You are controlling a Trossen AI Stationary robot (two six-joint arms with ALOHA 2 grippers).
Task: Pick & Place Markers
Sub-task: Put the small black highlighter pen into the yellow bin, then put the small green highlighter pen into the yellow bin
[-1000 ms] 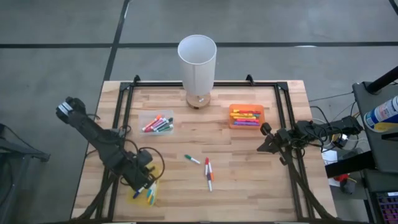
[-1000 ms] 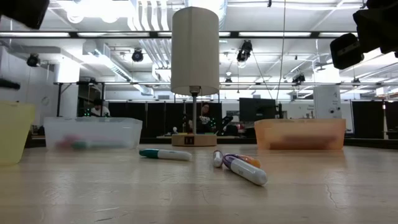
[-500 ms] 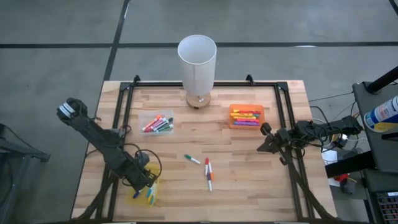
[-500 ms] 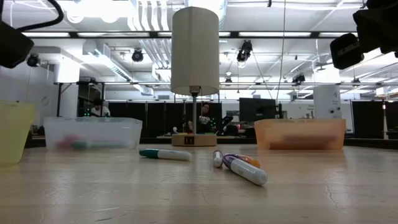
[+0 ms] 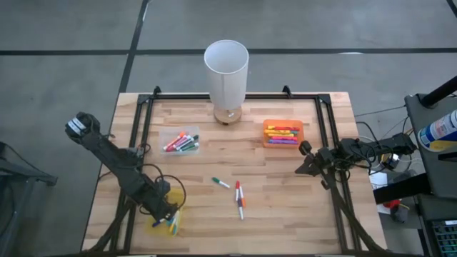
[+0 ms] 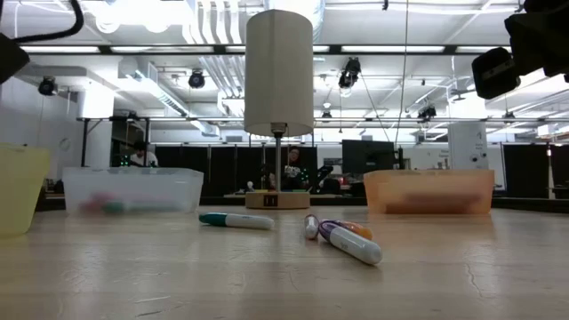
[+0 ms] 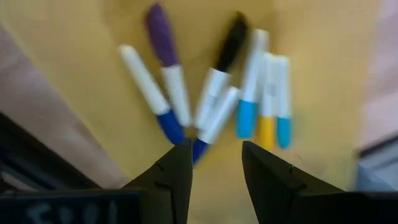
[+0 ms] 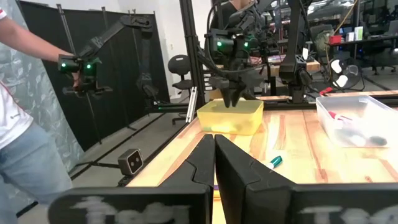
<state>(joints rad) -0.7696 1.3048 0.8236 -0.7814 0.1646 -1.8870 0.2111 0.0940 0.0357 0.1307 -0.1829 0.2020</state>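
Overhead layout, read left to right. The left gripper (image 5: 166, 212) hangs over the yellow tray (image 5: 158, 224) at about 7 o'clock on the wooden table (image 5: 285, 214); its jaws stand apart with nothing between them, and its wrist view looks down on the markers in that tray (image 7: 211, 93), blue, purple, black, light blue and yellow ends fanned on the yellow floor. At 10 o'clock the clear tray (image 5: 170, 133) holds red and green markers (image 5: 181, 142). At 12 o'clock stands a white lamp (image 5: 226, 68) on a round wooden base. Near the centre, toward 6 o'clock, loose markers lie on the bare wood: a green-capped one (image 5: 220, 183) and, just beside it, a cluster of red, orange and purple ones. At 1 o'clock the orange tray (image 5: 282, 143) holds markers (image 5: 283, 131) laid in rows. At 3 o'clock the right gripper (image 5: 302, 163) waits above the table's edge, jaws pressed together and holding nothing. A person (image 8: 18, 124) stands in the room beyond.
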